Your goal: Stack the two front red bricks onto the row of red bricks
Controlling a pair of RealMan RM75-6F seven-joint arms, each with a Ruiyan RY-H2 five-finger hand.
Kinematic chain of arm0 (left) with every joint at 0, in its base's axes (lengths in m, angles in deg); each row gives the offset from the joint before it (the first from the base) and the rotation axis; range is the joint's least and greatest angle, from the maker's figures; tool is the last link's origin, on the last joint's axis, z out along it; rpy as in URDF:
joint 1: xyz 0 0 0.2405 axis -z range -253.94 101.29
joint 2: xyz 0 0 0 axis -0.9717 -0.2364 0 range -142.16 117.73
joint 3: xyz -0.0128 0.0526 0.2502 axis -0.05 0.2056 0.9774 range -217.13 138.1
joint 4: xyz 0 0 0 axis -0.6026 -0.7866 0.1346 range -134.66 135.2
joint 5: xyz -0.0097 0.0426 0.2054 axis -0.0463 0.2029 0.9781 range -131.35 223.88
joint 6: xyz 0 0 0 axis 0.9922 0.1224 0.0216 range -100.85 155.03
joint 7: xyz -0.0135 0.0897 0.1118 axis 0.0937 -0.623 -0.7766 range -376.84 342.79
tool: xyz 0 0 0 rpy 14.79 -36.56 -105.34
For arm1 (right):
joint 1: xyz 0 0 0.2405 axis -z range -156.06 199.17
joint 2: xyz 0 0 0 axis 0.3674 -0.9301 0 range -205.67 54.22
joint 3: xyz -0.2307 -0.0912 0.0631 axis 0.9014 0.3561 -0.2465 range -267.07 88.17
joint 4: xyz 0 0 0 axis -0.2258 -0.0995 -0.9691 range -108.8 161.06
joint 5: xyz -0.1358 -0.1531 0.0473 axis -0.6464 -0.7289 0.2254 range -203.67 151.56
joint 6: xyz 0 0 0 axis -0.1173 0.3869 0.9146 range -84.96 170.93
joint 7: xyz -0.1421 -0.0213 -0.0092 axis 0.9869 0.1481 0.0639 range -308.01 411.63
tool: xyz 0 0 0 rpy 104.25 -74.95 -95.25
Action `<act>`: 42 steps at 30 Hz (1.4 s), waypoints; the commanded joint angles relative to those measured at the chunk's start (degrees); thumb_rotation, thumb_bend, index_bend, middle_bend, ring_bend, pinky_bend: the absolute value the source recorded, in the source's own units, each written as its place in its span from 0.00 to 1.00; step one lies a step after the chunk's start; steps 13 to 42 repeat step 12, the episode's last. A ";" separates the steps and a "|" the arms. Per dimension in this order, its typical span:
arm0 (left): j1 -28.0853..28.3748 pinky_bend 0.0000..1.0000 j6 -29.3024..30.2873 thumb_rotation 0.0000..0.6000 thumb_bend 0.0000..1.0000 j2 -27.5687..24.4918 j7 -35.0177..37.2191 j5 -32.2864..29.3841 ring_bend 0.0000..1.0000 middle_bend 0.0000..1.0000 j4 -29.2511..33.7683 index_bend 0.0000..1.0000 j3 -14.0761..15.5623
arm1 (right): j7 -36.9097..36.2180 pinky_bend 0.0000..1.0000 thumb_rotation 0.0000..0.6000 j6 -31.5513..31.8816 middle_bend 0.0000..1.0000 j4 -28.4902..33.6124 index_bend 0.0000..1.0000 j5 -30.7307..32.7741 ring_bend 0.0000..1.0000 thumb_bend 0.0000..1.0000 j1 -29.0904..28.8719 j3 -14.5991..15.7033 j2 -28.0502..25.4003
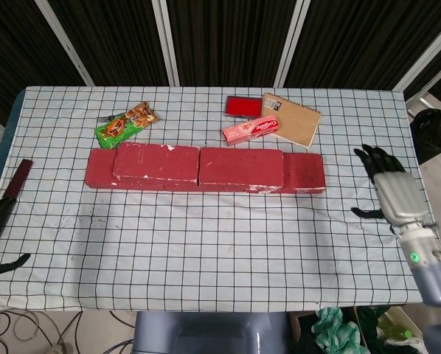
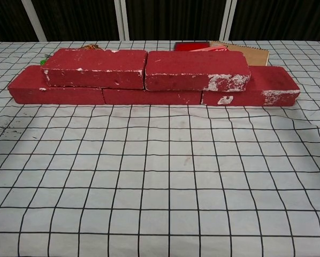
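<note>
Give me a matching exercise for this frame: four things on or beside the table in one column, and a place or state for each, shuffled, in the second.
Things:
1. right-hand upper brick
2. snack packet
3. right hand
4. spiral notebook

Places or states:
A. behind the left end of the brick row
B. above the table near its right edge, fingers apart, holding nothing
C. on top of the bottom row, touching the other upper brick
D. behind the right end of the brick row, next to the pink box

Pairs: 1-C, 2-A, 3-B, 4-D
</note>
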 commanded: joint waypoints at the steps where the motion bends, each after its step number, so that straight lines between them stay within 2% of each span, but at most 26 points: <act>1: -0.42 0.00 0.72 1.00 0.00 -0.41 0.33 0.87 0.00 0.05 0.31 0.05 0.32 | -3.41 0.10 1.00 14.28 0.01 -4.78 0.05 -11.34 0.00 0.06 14.68 7.03 6.72; 6: -0.61 0.00 1.24 1.00 0.00 -0.66 0.84 2.83 0.00 0.05 -0.04 0.05 0.92 | -0.87 0.10 1.00 19.21 0.01 -11.47 0.05 -14.55 0.00 0.06 21.04 7.62 14.24; 9: -0.46 0.00 1.07 1.00 0.00 -0.38 0.38 3.14 0.00 0.05 -0.31 0.05 0.90 | 1.52 0.10 1.00 20.96 0.01 -13.94 0.05 -15.63 0.00 0.07 23.15 6.77 16.75; 12: -0.12 0.00 0.39 1.00 0.00 0.19 -0.31 3.32 0.00 0.05 -0.53 0.05 0.98 | 2.42 0.10 1.00 22.34 0.01 -14.08 0.05 -15.98 0.00 0.07 24.27 5.28 17.28; 42: -0.12 0.00 0.39 1.00 0.00 0.19 -0.31 3.32 0.00 0.05 -0.53 0.05 0.98 | 2.42 0.10 1.00 22.34 0.01 -14.08 0.05 -15.98 0.00 0.07 24.27 5.28 17.28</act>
